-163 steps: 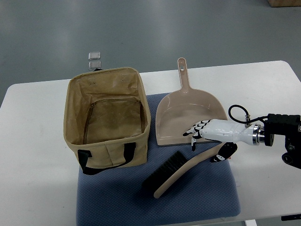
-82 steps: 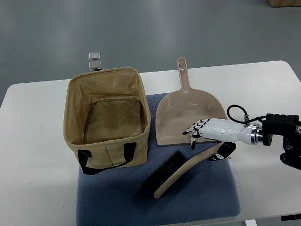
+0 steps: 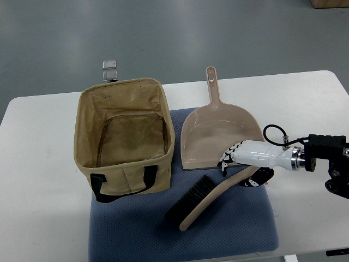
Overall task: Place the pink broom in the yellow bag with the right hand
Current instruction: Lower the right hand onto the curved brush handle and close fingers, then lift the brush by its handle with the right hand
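Pink broom [image 3: 210, 199] lies just under right hand [image 3: 238, 159].

We see the broom [image 3: 210, 197] lying flat and slantwise on a blue mat, its pinkish-tan handle curving up to the right and its black bristles facing upper left. To its left stands the bag [image 3: 124, 139], a tan-yellow fabric box, upright and open at the top, with black straps on its near side, well apart from the broom.
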